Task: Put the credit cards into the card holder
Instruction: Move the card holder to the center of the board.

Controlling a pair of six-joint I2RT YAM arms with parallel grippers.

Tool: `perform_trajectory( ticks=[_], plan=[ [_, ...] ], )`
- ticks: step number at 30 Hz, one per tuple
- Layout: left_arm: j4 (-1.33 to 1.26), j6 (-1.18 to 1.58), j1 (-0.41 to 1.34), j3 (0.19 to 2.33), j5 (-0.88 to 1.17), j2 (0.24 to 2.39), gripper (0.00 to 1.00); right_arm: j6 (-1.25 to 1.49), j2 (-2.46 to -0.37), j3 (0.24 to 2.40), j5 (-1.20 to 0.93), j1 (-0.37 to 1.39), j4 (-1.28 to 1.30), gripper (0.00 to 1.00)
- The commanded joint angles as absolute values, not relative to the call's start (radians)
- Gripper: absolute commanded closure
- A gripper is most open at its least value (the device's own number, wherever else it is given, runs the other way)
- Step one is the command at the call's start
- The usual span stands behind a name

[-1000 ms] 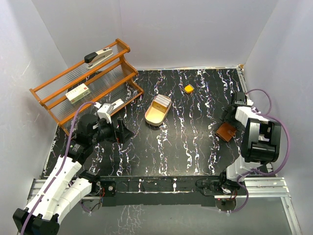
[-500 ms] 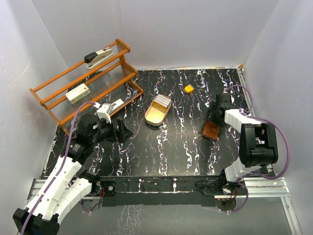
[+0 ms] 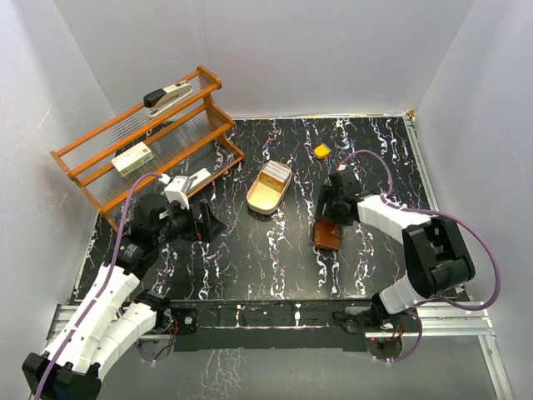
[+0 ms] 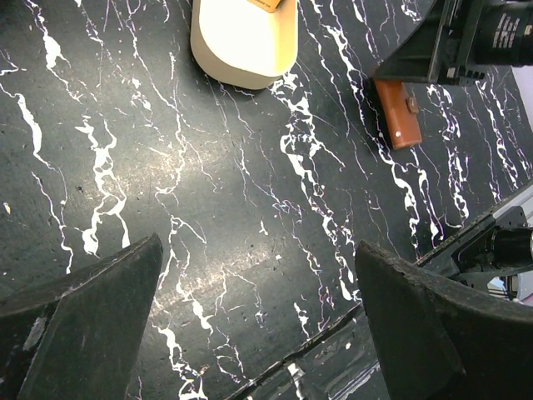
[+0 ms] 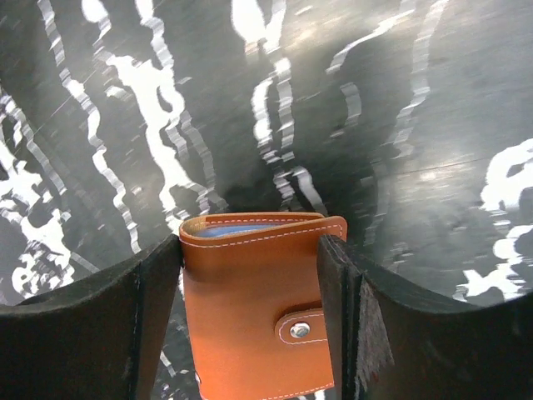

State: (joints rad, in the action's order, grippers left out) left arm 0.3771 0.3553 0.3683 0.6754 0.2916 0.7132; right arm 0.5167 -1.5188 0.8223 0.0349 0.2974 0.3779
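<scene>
wallet: brown, snapped closed, pinched by its side edges in the right gripper, mid-table near the tray. cards: in the tray's far end. left gripper: jaws wide, empty. step in hand: placing the wallet. next, probably: unsnap it and open it flat.

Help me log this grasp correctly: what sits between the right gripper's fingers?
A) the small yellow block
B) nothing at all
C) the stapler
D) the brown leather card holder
D: in the right wrist view the card holder, folded shut, sits between the two fingers of the right gripper, and each finger presses against one of its sides.
</scene>
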Motion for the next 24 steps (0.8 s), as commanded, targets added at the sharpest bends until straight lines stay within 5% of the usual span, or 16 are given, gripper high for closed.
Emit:
perform_trajectory(
  ticks=[1, 11, 24],
  plan=[
    [0.403, 0.348, 0.362, 0.715, 0.276, 0.716, 0.01, 0.614, -1.536, 0.774, -0.016, 0.44, 0.408, 0.39],
    [0.405, 0.35, 0.362, 0.712, 0.257, 0.713, 0.01, 0.728, -1.599, 0.892, 0.038, 0.739, 0.454, 0.38],
    [0.405, 0.347, 0.362, 0.713, 0.245, 0.706, 0.01, 0.647, -1.446, 0.947, 0.164, 0.758, 0.671, 0.38]
  ],
)
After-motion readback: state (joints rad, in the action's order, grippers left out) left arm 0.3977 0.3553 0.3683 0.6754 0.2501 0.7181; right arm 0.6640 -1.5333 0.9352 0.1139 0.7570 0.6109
